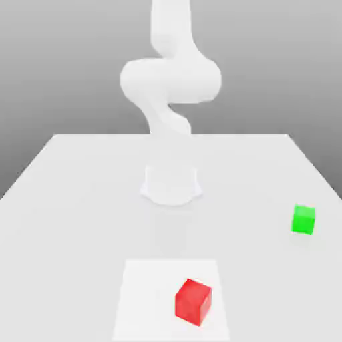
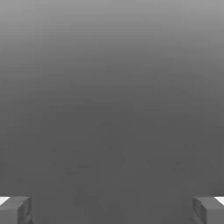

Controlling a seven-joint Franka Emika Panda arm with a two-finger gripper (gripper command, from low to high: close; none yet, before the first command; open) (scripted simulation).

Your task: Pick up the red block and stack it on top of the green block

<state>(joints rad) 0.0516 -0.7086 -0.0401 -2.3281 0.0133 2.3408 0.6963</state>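
The red block point(image 1: 194, 302) is a small bright red cube resting on the table near the front edge, a little toward the exterior view's right of centre. The green block point(image 1: 303, 220), a cube of similar size, sits farther back at the exterior view's right, well apart from the red one. In the hand view my gripper point(image 2: 112, 211) is open: its grey fingertips point(image 2: 15, 210) stand wide apart with nothing between them, and only a plain grey background lies beyond.
The white arm point(image 1: 170, 80) rises from its round base point(image 1: 171, 185) at the middle of the white table point(image 1: 67, 200) and bends upward out of frame. A lighter square patch point(image 1: 147, 294) lies under the red block.
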